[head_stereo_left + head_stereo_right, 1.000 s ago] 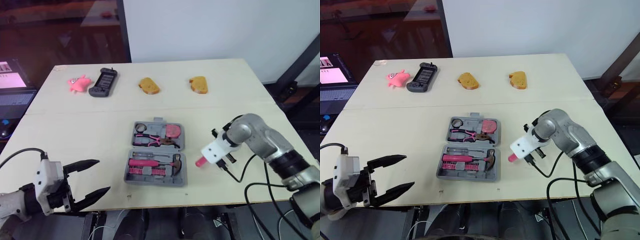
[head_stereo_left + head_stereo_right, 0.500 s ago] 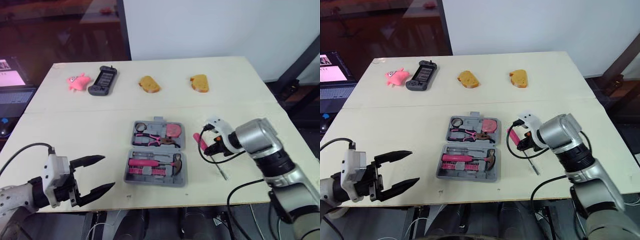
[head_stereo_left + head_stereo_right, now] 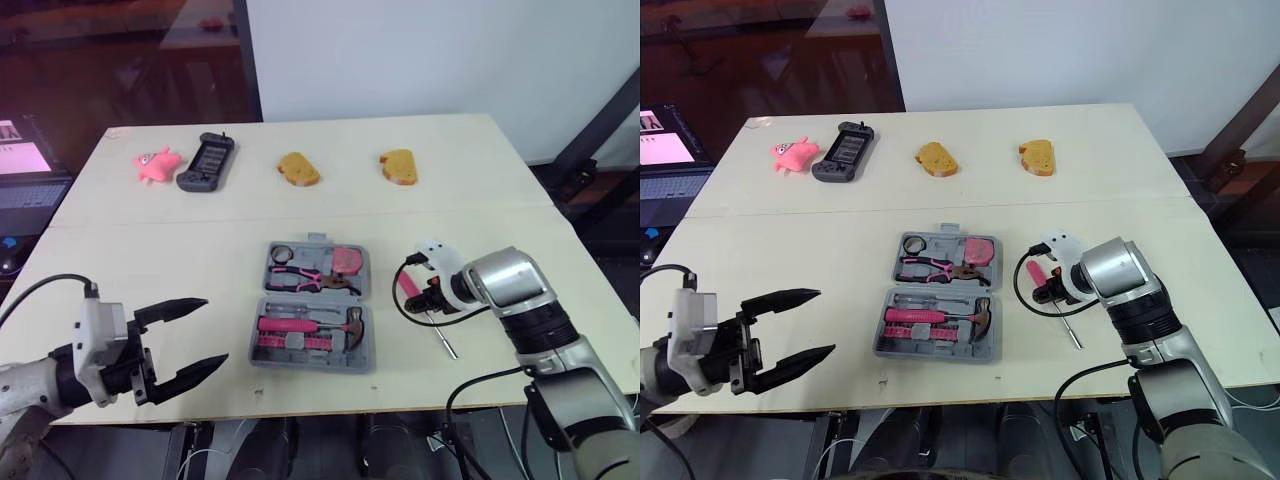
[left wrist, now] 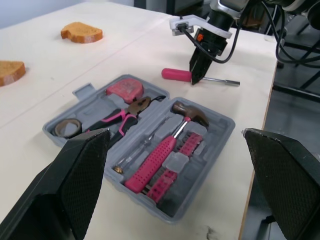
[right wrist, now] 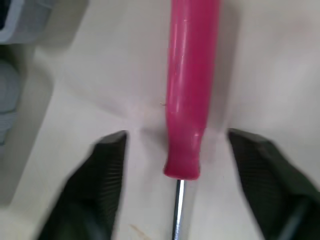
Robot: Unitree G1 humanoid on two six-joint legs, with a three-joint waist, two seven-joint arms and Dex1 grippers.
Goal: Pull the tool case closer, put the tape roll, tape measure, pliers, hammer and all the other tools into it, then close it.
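Right pincer [image 5: 176, 134] spread open, straddling the pink screwdriver [image 5: 192, 75] on the table [image 3: 150, 250] at 3 o'clock of the open tool case [image 3: 318, 239]. Closing off-centre could roll it away. Left pincer [image 3: 215, 330] gapes at 8 o'clock.

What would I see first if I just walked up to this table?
The open grey tool case in the middle of the table, with a pink-handled hammer inside. Just beside it, on the robot's right, a pink screwdriver lies on the table, and the right tool is poised over its handle, fingers open on either side.
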